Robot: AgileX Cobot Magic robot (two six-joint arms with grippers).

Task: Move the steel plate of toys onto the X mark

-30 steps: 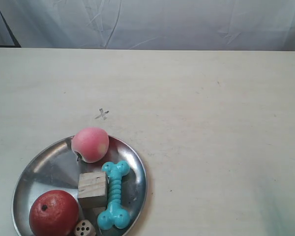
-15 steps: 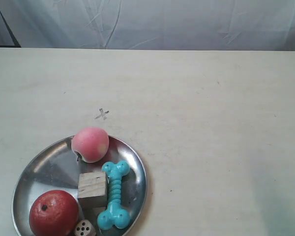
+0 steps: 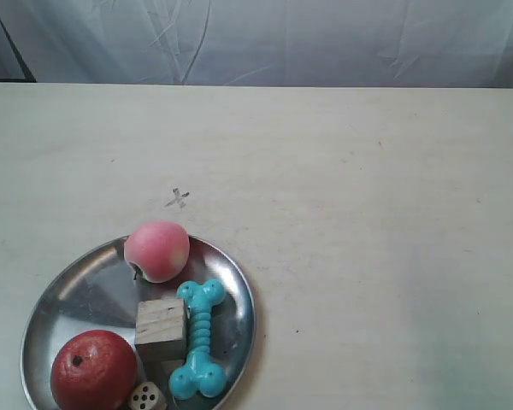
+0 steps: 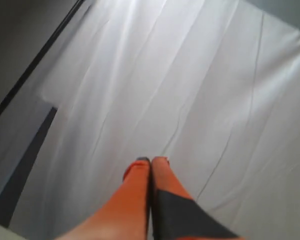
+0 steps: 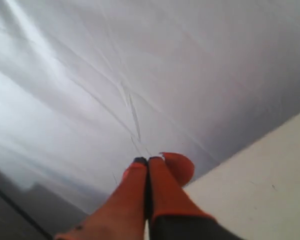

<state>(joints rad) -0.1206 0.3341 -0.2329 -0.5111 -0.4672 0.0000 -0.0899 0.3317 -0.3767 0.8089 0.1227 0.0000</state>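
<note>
table — pale cream top | backdrop — creased white cloth, softly lit

Left gripper has its orange fingers pressed together, empty; right gripper likewise closed, fingertips touching, nothing between them

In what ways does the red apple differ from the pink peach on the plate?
The apple is dark red with a small dark spot; the peach is pale pink, turning yellowish on one side. The peach sits at the edge of the plate nearest the X mark; the apple sits at the opposite edge. Both are round and rest in the plate.
</note>
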